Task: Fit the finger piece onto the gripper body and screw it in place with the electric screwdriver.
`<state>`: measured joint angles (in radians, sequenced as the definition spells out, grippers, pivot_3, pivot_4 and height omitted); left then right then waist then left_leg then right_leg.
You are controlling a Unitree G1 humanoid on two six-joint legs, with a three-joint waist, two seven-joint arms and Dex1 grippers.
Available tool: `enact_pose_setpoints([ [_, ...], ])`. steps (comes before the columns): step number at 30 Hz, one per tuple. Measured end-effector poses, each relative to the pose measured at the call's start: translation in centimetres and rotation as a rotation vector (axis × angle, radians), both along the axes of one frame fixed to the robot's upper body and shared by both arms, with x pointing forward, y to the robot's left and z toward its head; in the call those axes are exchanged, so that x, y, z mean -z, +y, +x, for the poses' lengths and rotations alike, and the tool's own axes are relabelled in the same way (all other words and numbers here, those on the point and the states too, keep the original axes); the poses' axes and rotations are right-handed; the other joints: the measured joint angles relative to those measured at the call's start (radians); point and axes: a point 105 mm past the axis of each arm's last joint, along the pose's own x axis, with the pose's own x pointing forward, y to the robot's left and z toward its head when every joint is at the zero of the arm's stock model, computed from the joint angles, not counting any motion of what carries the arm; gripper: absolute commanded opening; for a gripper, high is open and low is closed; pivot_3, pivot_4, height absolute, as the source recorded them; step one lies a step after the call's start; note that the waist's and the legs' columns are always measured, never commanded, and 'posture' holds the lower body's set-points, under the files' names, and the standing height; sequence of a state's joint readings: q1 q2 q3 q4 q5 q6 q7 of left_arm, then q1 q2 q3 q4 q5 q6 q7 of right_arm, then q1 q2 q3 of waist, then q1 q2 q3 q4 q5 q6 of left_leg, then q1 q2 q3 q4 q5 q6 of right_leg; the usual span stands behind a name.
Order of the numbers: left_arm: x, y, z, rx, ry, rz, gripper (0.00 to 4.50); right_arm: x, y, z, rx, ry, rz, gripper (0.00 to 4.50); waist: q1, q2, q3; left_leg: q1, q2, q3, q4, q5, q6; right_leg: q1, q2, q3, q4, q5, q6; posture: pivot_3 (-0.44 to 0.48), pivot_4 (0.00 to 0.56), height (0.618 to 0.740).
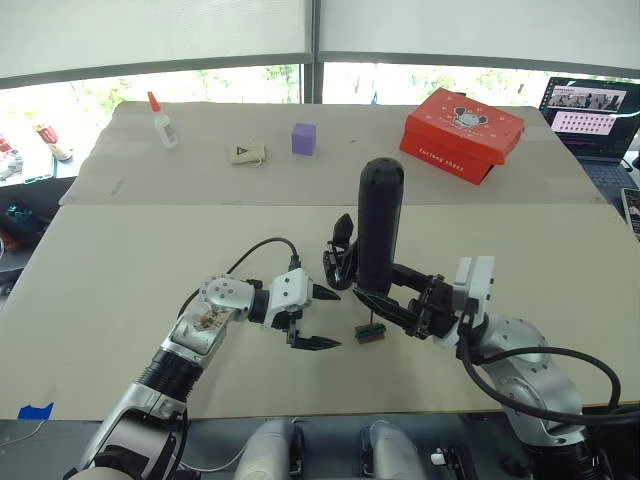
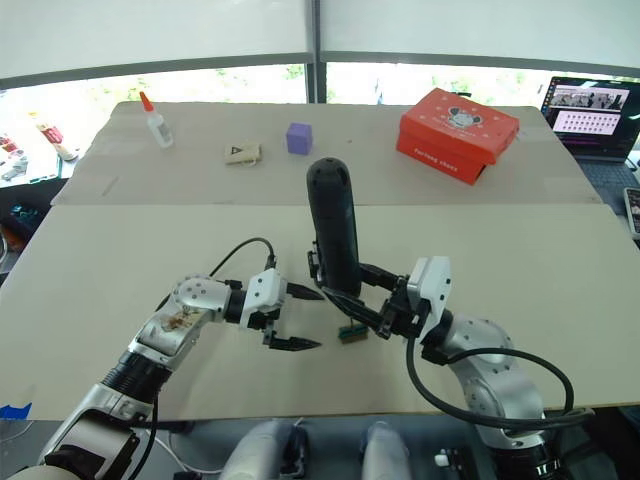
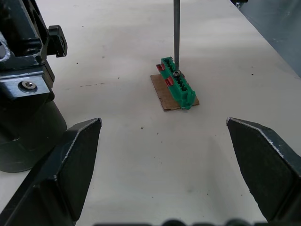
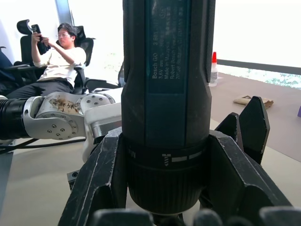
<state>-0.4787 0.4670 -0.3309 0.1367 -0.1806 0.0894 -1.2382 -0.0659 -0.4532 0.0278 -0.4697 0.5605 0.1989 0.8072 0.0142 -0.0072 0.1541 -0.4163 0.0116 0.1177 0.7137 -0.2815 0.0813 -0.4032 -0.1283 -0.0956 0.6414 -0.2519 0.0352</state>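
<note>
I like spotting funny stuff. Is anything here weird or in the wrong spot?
Yes: the electric screwdriver, held upright by the right end effector, has its bit on a small green block, not on the gripper body beside it.

The electric screwdriver [image 1: 379, 222] is a long, thick black cylinder with a rounded top end. It stands upright over the table, tilted slightly. Its lower collar bears a white screw symbol, and printed lettering runs along the barrel. A thin metal bit extends from its lower end; the bit tip rests on a screw head in a small green block.

The gripper body [image 1: 341, 256] is a small black assembly with a round dark base and bracket parts fixed by a silver screw. It stands on the table just beside the screwdriver. A pointed black finger rises from its top.
</note>
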Motion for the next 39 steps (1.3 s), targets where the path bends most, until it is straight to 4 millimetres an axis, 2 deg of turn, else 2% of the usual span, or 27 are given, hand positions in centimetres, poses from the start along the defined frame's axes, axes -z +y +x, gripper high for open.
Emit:
enact_pose_setpoints([
  [39,-0.11,0.52,0.23,-0.017,-0.006,0.007,4.5,-0.02,0.11,0.11,-0.001,-0.012,-0.016,1.89,-0.001,0.0,0.0,0.0,0.0,0.0,0.0,0.0,0.0,0.0,0.0,0.0,0.0,0.0,0.0,0.0,0.15,0.74],
])
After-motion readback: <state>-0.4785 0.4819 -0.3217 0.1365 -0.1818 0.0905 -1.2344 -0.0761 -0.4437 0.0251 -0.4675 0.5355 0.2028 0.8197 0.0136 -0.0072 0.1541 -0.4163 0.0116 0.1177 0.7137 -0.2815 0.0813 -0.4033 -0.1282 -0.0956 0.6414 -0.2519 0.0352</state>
